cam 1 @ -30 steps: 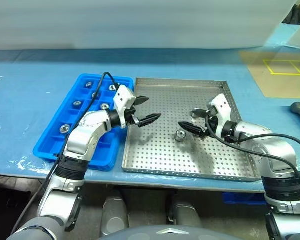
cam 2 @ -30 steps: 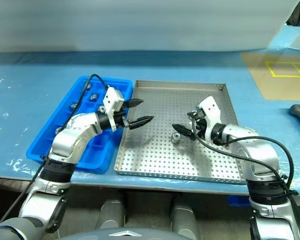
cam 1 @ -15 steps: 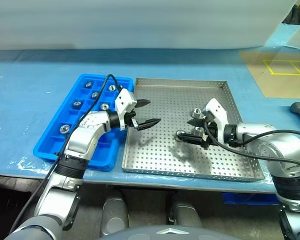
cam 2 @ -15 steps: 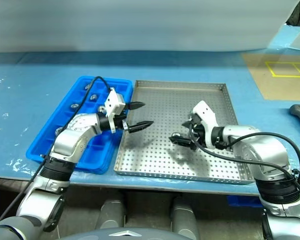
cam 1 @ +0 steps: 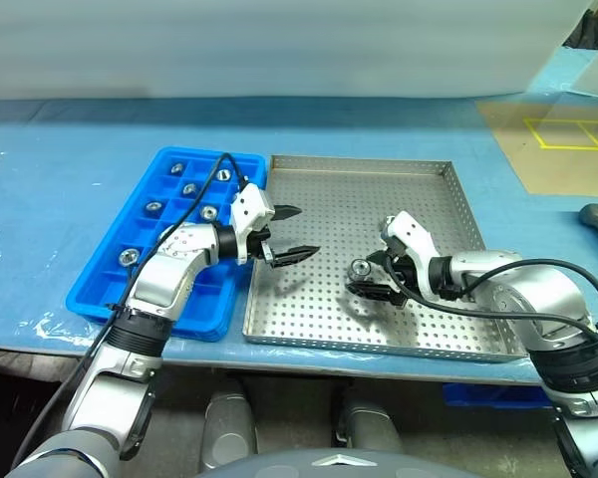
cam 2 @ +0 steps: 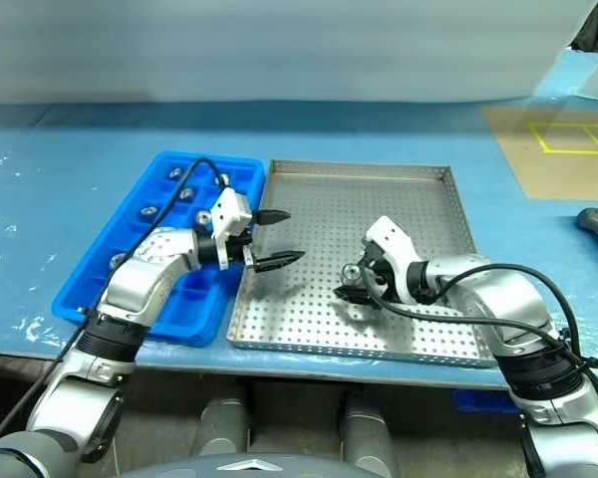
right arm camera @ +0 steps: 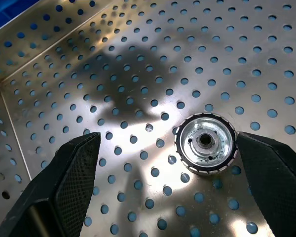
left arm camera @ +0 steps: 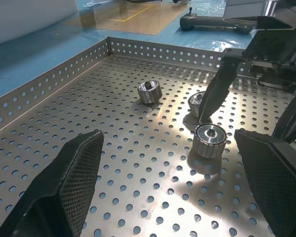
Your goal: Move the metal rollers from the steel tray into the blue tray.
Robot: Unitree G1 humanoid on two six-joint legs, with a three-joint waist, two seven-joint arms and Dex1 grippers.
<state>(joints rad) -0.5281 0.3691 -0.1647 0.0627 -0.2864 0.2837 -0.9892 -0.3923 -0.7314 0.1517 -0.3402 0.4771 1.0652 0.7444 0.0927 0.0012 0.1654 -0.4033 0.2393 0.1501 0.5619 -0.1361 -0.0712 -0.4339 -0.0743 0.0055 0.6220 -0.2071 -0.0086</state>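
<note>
Right end effector hangs low over the steel tray, its black fingers spread wide and holding nothing. The nearest of the metal rollers stands on end on the perforated floor between the two fingers, though closer to one pad than to the other in the right wrist view. That is the first risk, as I judge it: if the fingers close from here, the nearer one meets the roller first and may push or tip it rather than pinch it. Two more rollers lie on the tray floor toward its far rim, one of them right by a right fingertip, so a sweep could knock it away.

Left end effector hovers released at about nine o'clock from the roller, over the tray's left edge; the two arms are near enough to clash if both reach in. Beyond it, at nine o'clock on the tabletop, the blue tray already has several rollers in its compartments.
</note>
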